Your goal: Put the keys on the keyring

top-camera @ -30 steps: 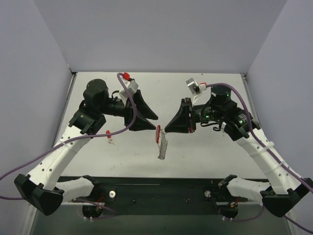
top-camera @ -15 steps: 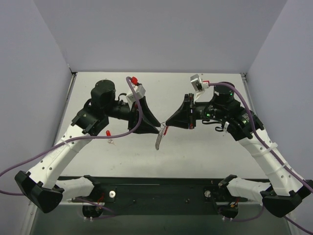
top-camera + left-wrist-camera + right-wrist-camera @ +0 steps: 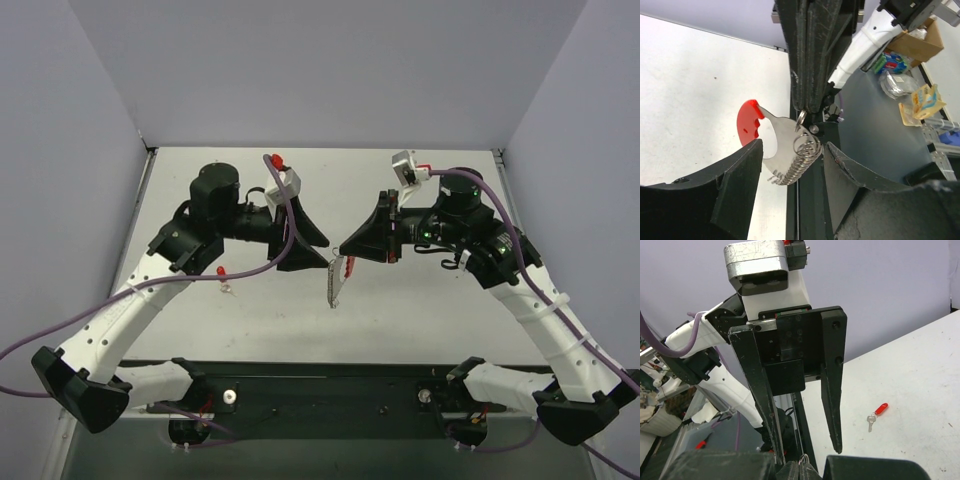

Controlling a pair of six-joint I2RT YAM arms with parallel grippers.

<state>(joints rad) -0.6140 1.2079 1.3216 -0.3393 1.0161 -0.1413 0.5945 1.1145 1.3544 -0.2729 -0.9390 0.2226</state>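
My right gripper (image 3: 342, 254) is shut on the small ring of the keyring (image 3: 346, 267) and holds it above the table; its red loop and silver chain (image 3: 334, 290) hang below. In the left wrist view the red loop (image 3: 746, 125) and coiled chain (image 3: 797, 161) sit between the open fingers of my left gripper (image 3: 792, 162), untouched. My left gripper (image 3: 325, 258) faces the right one tip to tip. A small silver key (image 3: 870, 423) with a red tag (image 3: 881, 408) lies on the table, also in the top view (image 3: 227, 289).
The white table (image 3: 420, 310) has purple walls on three sides. A black rail (image 3: 330, 385) runs along the near edge by the arm bases. Purple cables loop off both arms.
My left gripper has moved slightly right, still close to the right gripper, and the keyring sits between its open fingers. The chain has swung and shifted slightly right. The key has not moved.
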